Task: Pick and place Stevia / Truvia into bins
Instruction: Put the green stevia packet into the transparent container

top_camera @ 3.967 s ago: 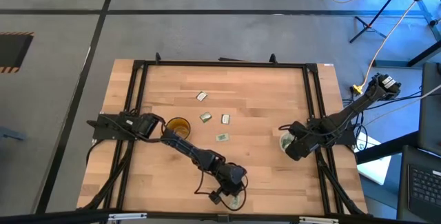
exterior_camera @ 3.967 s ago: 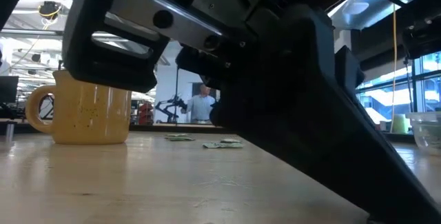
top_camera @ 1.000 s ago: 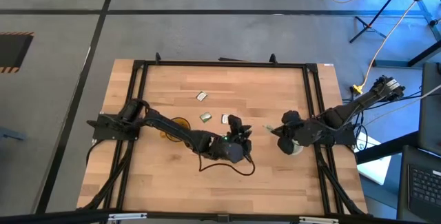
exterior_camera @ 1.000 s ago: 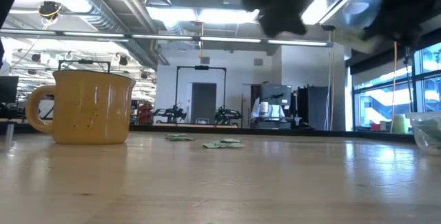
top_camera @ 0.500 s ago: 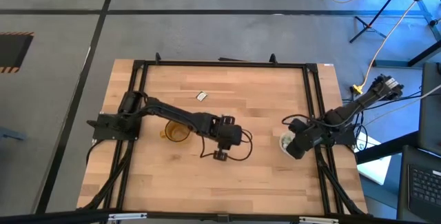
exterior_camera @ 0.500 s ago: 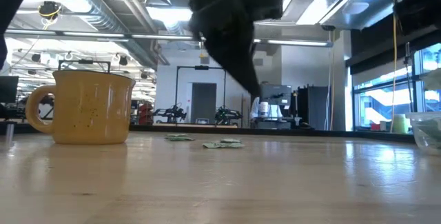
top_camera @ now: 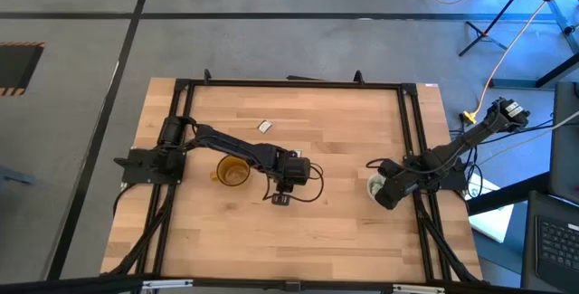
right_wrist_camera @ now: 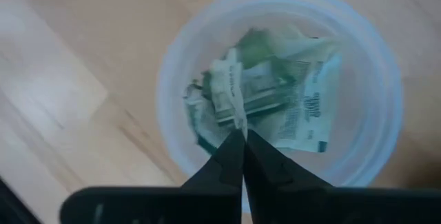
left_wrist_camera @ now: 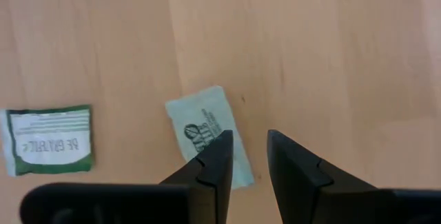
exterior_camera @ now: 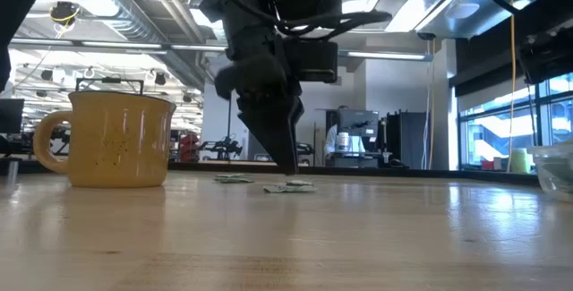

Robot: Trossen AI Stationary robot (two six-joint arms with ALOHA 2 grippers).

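Careful, your left hand (left_wrist_camera: 244, 156) hovers narrowly parted over a pale sachet (left_wrist_camera: 209, 133) lying flat on the worktop (left_wrist_camera: 344, 58), so closing off-centre may just skid it away ungrasped.

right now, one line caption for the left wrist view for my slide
Left gripper, fingers slightly apart, poised over a pale green sachet on the wooden table, another sachet beside it.

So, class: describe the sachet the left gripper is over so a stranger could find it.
Start at the amber mug and follow the left gripper to mid-table. The pale sachet lies right under its fingertips; its neighbour has a dark green border.
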